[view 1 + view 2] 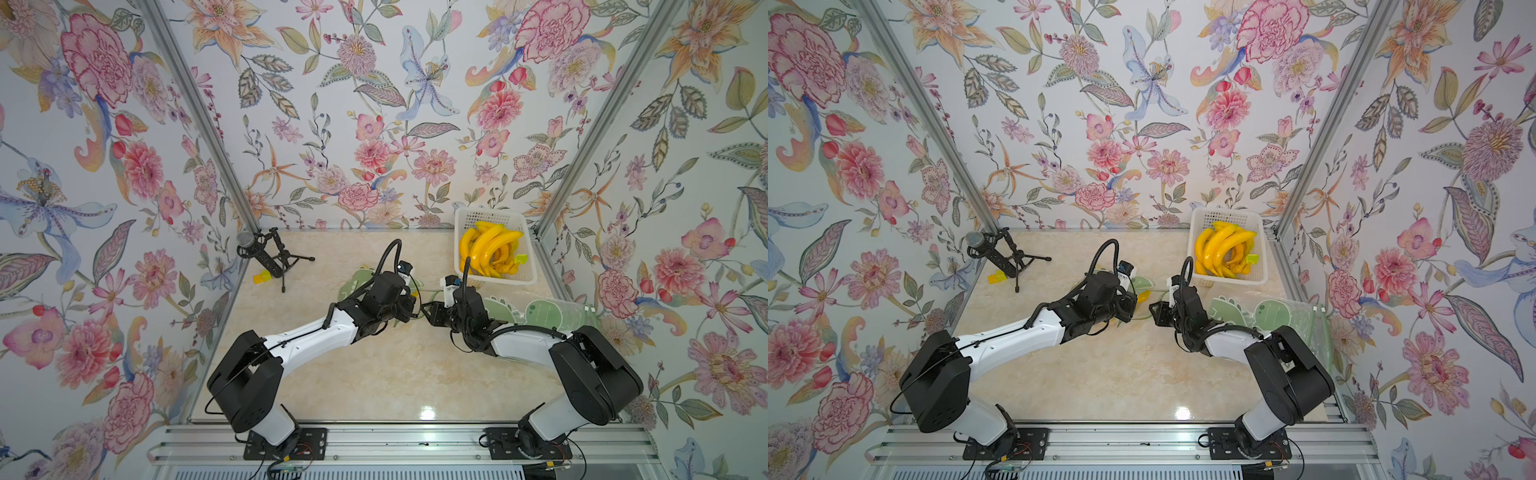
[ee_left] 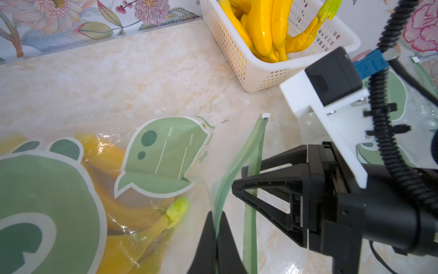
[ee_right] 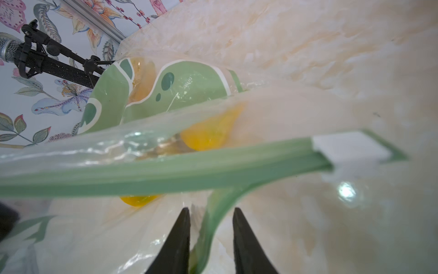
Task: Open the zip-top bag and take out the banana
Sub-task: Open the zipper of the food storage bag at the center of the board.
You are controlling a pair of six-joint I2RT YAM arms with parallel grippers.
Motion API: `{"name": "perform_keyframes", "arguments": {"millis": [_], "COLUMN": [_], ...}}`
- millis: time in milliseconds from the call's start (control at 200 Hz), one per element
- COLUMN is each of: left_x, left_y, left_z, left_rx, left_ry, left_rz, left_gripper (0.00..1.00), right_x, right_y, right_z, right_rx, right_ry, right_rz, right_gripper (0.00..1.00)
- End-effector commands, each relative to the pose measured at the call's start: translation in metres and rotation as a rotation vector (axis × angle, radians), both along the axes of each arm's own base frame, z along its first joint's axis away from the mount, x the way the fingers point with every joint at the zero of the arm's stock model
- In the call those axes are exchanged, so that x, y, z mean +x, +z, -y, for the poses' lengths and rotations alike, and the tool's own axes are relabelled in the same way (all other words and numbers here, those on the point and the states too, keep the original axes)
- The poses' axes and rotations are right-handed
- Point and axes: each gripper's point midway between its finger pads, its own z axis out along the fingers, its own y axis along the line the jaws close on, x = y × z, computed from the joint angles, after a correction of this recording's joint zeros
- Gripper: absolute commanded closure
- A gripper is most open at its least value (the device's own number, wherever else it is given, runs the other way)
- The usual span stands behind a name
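Floral-papered booth, marbled bench (image 1: 374,374). Zip-top bag (image 2: 166,154) is just beside the white basket (image 2: 237,59), its mouth held up off the bench and partly parted. Its banana (image 2: 142,234) is sitting inside, farther from the basket than the mouth.

Left pincer (image 2: 216,214) is clamping one green zip lip (image 2: 237,161). Right pincer (image 3: 211,208) is standing narrowly apart around the other lip (image 3: 213,227), not gripping it.

Risks: the right pincer may be closing on slick film only, so the lip slips free. The lips are joining at the basket end, so a hard pull may be dragging the whole bag instead of unzipping it.
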Motion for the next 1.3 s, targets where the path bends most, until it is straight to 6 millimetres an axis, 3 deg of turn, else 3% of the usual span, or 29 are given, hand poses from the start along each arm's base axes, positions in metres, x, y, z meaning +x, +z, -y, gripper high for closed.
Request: {"name": "perform_keyframes", "arguments": {"millis": [0, 195, 400, 565, 701, 761, 996, 1116, 1126, 1146, 1296], "left_x": [0.007, 0.014, 0.021, 0.018, 0.012, 0.011, 0.005, 0.003, 0.001, 0.0, -0.001], "left_y": [0.009, 0.014, 0.015, 0.018, 0.021, 0.024, 0.031, 0.03, 0.041, 0.045, 0.052], "left_z": [-0.005, -0.004, -0.013, 0.004, 0.01, 0.011, 0.017, 0.018, 0.016, 0.015, 0.007], "left_rx": [-0.002, -0.027, -0.011, -0.024, -0.042, -0.054, -0.095, -0.097, -0.115, -0.122, -0.122], "left_ry": [0.067, 0.104, 0.154, 0.068, 0.022, 0.01, -0.019, -0.022, -0.02, -0.016, -0.001], "left_rz": [0.032, 0.048, 0.073, 0.073, 0.08, 0.086, 0.098, 0.102, 0.121, 0.129, 0.152], "left_gripper": [1.0, 1.0, 1.0, 1.0, 1.0, 1.0, 1.0, 1.0, 1.0, 1.0, 0.97], "right_x": [-0.011, -0.035, -0.041, -0.028, -0.025, -0.027, -0.031, -0.022, -0.021, -0.018, -0.002], "right_y": [-0.037, -0.057, -0.048, 0.002, 0.058, 0.071, 0.061, 0.053, 0.052, 0.051, 0.041], "right_z": [0.024, 0.045, 0.052, 0.047, 0.022, 0.009, -0.032, -0.043, -0.043, -0.044, -0.047], "right_rx": [-0.128, -0.262, -0.278, -0.267, -0.167, -0.133, -0.015, 0.044, 0.049, 0.059, 0.087], "right_ry": [-0.083, -0.15, -0.156, -0.112, 0.031, 0.103, 0.287, 0.307, 0.309, 0.31, 0.316], "right_rz": [-0.1, -0.153, -0.133, 0.033, 0.251, 0.306, 0.299, 0.295, 0.295, 0.299, 0.301], "right_gripper": [0.79, 0.9, 0.89, 0.76, 0.63, 0.62, 0.55, 0.5, 0.5, 0.49, 0.49]}}
